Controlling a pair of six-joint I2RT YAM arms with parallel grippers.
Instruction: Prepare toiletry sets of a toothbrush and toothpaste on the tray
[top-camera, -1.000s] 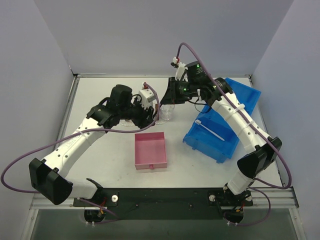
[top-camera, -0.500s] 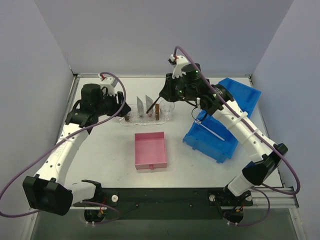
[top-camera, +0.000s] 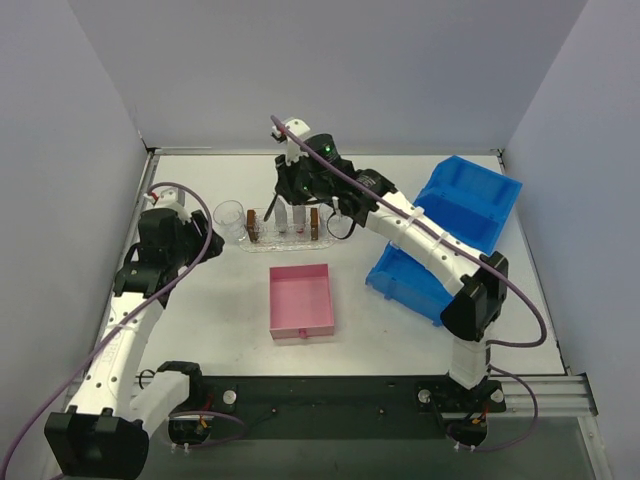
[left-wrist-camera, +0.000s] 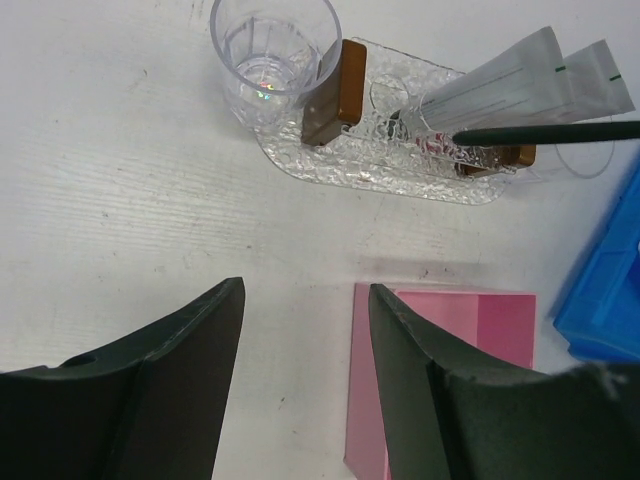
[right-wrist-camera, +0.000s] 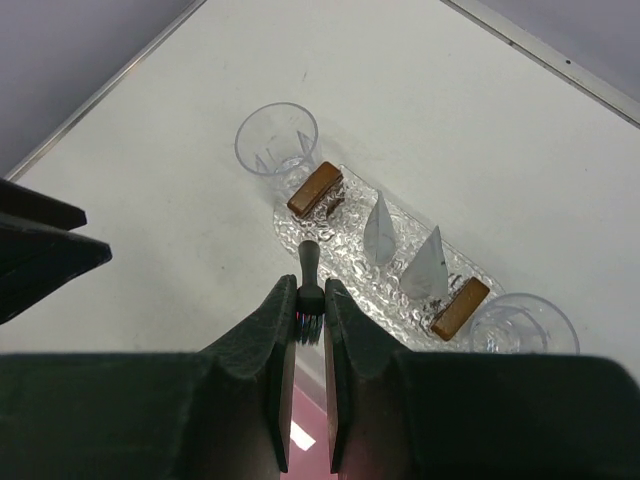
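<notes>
The clear bumpy tray (top-camera: 282, 236) lies at the back middle of the table, with a brown block (top-camera: 252, 232) at each end. Two silver toothpaste tubes (top-camera: 300, 214) stand on it; they also show in the right wrist view (right-wrist-camera: 380, 226) and the left wrist view (left-wrist-camera: 500, 85). My right gripper (top-camera: 293, 203) hangs over the tray, shut on the head of a dark toothbrush (right-wrist-camera: 309, 262) whose handle points down at the tray (right-wrist-camera: 340, 262). The toothbrush (left-wrist-camera: 550, 131) reaches the tray (left-wrist-camera: 370, 165) in the left wrist view. My left gripper (left-wrist-camera: 305, 300) is open and empty, left of the tray.
A clear cup (top-camera: 229, 218) stands at the tray's left end and another (top-camera: 340, 214) at its right end. A square pink box (top-camera: 301, 300) lies in front of the tray. A big blue bin (top-camera: 465, 205) stands at the right.
My left arm has drawn back to the left, away from the tray, and a cup now shows at the tray's left end. My right arm has moved left over the tray with the toothbrush.
</notes>
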